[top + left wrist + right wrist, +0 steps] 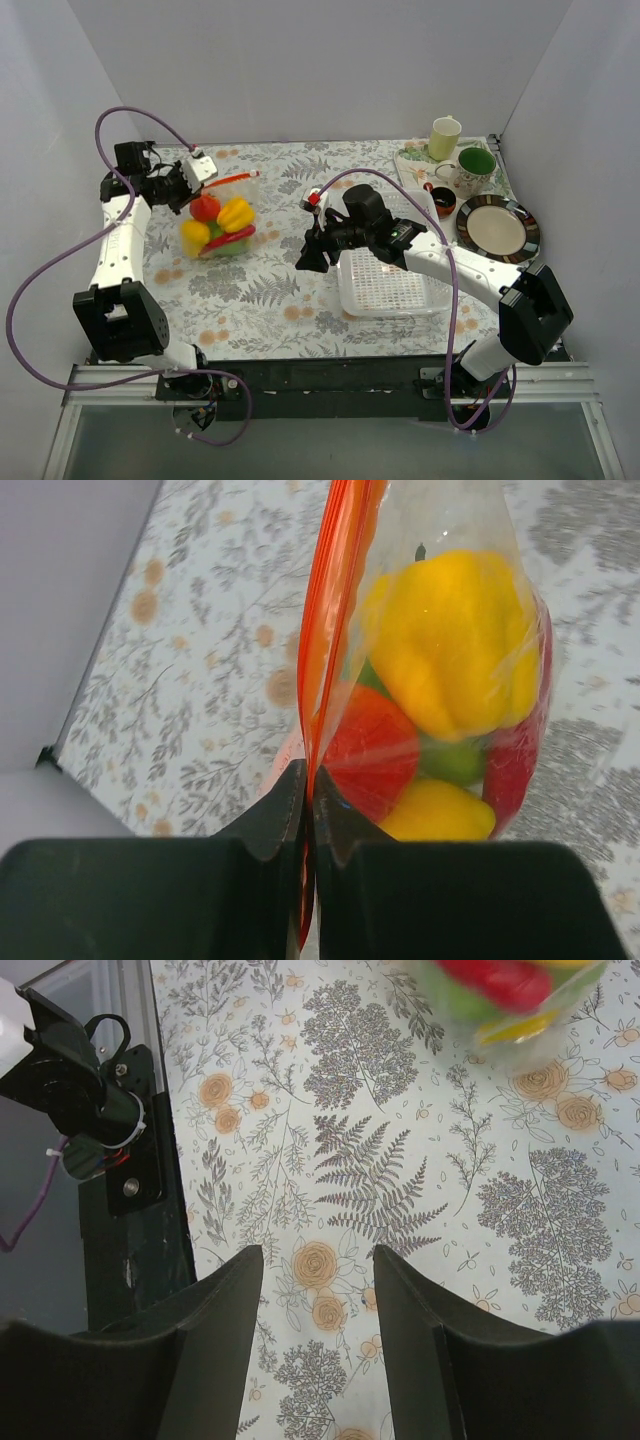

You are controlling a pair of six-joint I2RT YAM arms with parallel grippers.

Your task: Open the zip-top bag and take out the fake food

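Nearest, about the middle of the tabletop (270, 300), the right end effector (318, 1256) hangs above the flowered surface, jaws moderately apart and nothing between them, just beside a white basket (390, 290). Farther, toward the far left corner, the left end effector (308, 780) is pinched on the orange zip strip of the zip-top bag (335, 600), with the fake food (450, 650) inside it.

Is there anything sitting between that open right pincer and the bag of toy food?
Nothing visible. Only bare flowered tablecloth lies between the right pincer and the zip-top bag. The white basket sits behind that pincer, out of the path. The left pincer is shut on the bag's zip strip.
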